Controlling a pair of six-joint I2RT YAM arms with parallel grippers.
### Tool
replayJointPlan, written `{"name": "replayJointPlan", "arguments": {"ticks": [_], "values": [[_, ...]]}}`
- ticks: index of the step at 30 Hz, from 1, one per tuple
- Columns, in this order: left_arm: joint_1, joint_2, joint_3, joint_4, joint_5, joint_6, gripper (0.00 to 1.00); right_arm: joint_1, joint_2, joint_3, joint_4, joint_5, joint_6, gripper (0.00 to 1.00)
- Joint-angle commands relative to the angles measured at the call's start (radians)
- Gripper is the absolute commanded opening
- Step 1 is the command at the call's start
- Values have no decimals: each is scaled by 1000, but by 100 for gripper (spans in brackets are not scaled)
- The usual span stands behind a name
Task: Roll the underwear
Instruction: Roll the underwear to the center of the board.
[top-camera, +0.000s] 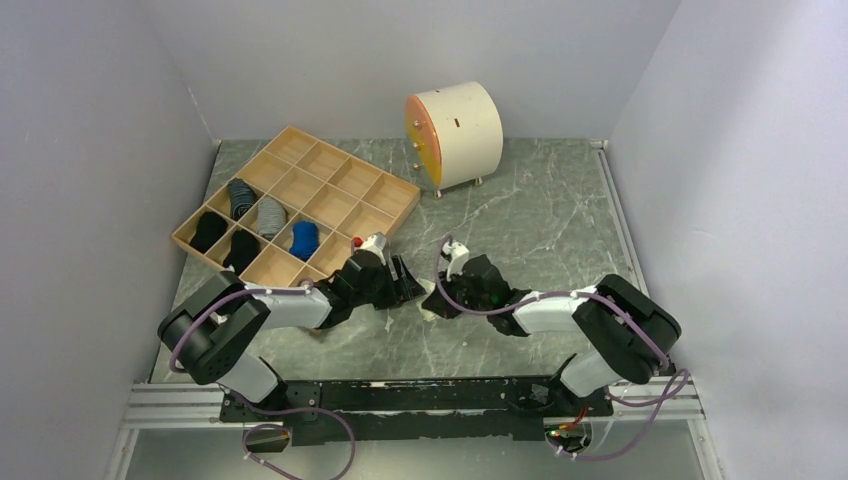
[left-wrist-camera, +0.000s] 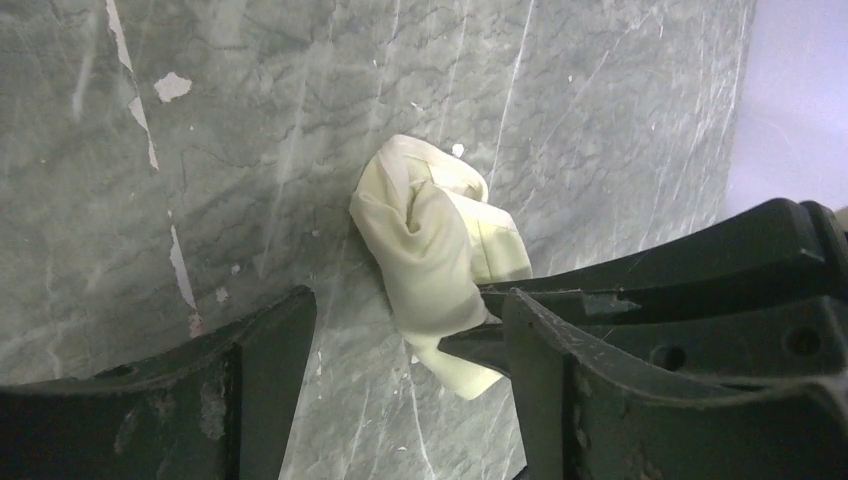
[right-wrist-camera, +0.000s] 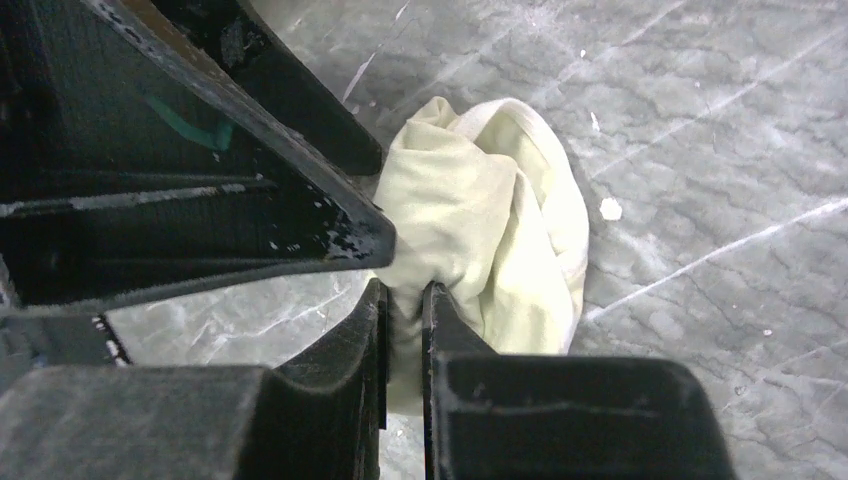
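The underwear (left-wrist-camera: 430, 240) is a pale yellow, crumpled bundle lying on the marble table; in the top view only a sliver of the underwear (top-camera: 428, 312) shows between the two arms. My left gripper (left-wrist-camera: 405, 335) is open, its fingers (left-wrist-camera: 270, 345) set wide on either side of the bundle's near end, without gripping it. My right gripper (right-wrist-camera: 405, 300) is shut on a fold of the underwear (right-wrist-camera: 490, 220), coming in from the right side. In the top view the left gripper (top-camera: 408, 283) and the right gripper (top-camera: 442, 298) meet tip to tip at the table's centre.
A wooden compartment tray (top-camera: 404, 210) at the back left holds several rolled dark, grey and blue items. A white drum-shaped cabinet (top-camera: 460, 130) with an orange face stands at the back. Grey walls close in both sides.
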Motion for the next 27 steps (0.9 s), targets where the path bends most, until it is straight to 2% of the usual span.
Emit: {"name": "replayJointPlan", "arguments": {"ticks": [1, 5, 10, 15, 19, 20, 21, 24, 27], "values": [[-5, 14, 9, -54, 13, 36, 73, -70, 31, -74, 195, -231, 129, 6], [-19, 27, 14, -26, 13, 38, 71, -143, 61, -150, 360, -321, 218, 6], [-47, 73, 82, -60, 11, 74, 66, -189, 129, -164, 456, -418, 246, 7], [-62, 132, 113, -84, -13, 53, 52, -199, 162, -150, 484, -471, 234, 9], [-62, 139, 103, -81, -40, 38, 33, -199, 109, -120, 347, -436, 177, 15], [-63, 136, 101, -89, -49, 37, 31, -198, 75, -111, 300, -419, 160, 19], [-63, 131, 100, -99, -59, 36, 29, -193, 33, -96, 236, -391, 143, 27], [-62, 115, 85, -103, -79, 24, 27, -128, -95, -5, -71, -190, 5, 46], [-63, 100, 77, -101, -85, 10, 26, -39, -154, 60, -240, -6, -69, 56]]}}
